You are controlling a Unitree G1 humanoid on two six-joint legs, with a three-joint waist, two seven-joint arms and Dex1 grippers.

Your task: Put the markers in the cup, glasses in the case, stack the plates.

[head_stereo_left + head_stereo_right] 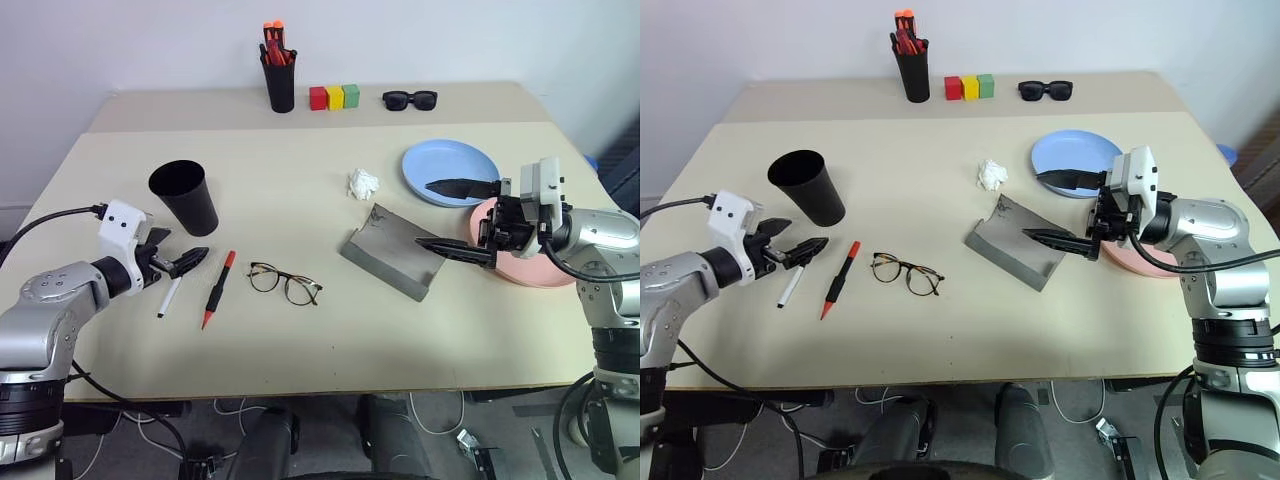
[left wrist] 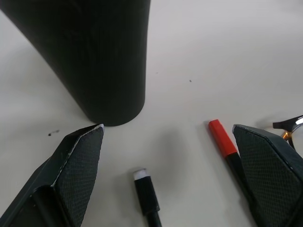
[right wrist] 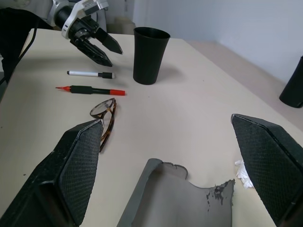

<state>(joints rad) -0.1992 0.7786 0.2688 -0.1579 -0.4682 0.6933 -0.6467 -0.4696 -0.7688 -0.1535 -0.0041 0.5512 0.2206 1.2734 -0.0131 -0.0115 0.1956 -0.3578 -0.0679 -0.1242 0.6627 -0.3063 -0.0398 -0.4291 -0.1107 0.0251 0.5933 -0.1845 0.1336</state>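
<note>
Left tool (image 1: 182,262) hangs spread wide and empty just above the white marker (image 1: 169,297), which lies on the bench (image 1: 300,350) beside the red-ended marker (image 1: 218,290), right by the cup (image 1: 185,196). Slim, stiff, light and likely to roll, so pinch it mid-barrel. Right tool (image 1: 1060,208) gapes empty over the grey case (image 1: 1015,247); glasses (image 1: 285,283) lie between.

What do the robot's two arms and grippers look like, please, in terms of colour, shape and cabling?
Both arms are silver-grey metal with rounded joint housings and black cables. Each wrist carries a white boxy module. The left gripper and right gripper each have two black, pointed, wedge-shaped fingers with finely textured pads.
</note>
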